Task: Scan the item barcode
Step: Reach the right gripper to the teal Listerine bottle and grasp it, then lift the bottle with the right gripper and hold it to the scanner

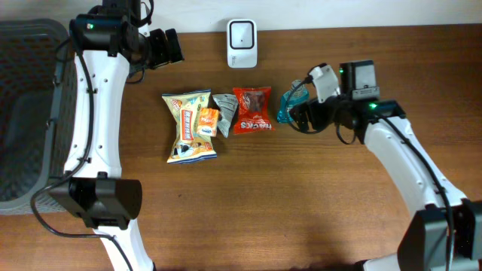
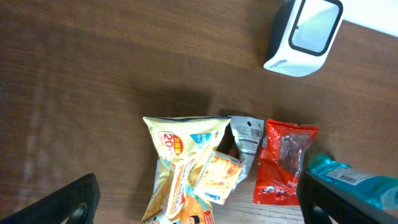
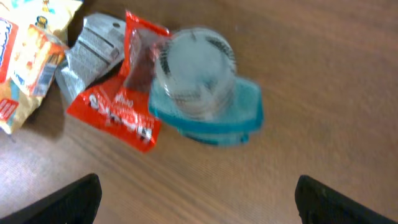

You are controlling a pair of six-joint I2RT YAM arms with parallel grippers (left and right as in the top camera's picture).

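A white barcode scanner (image 1: 242,44) (image 2: 305,34) stands at the back middle of the table. In front of it lies a row of items: a yellow snack bag (image 1: 188,126) (image 2: 180,155), a small orange packet (image 1: 208,122) (image 2: 217,177) on top of it, a silver packet (image 1: 225,114) (image 3: 93,53), a red packet (image 1: 251,110) (image 3: 118,112) and a teal pack with a clear lid (image 1: 288,105) (image 3: 205,93). My left gripper (image 1: 167,47) (image 2: 199,208) hovers open behind the yellow bag, holding nothing. My right gripper (image 1: 300,114) (image 3: 199,205) is open and empty just right of the teal pack.
A dark grey basket (image 1: 22,113) sits on the table's left side. Bare wood fills the front half of the table (image 1: 286,203).
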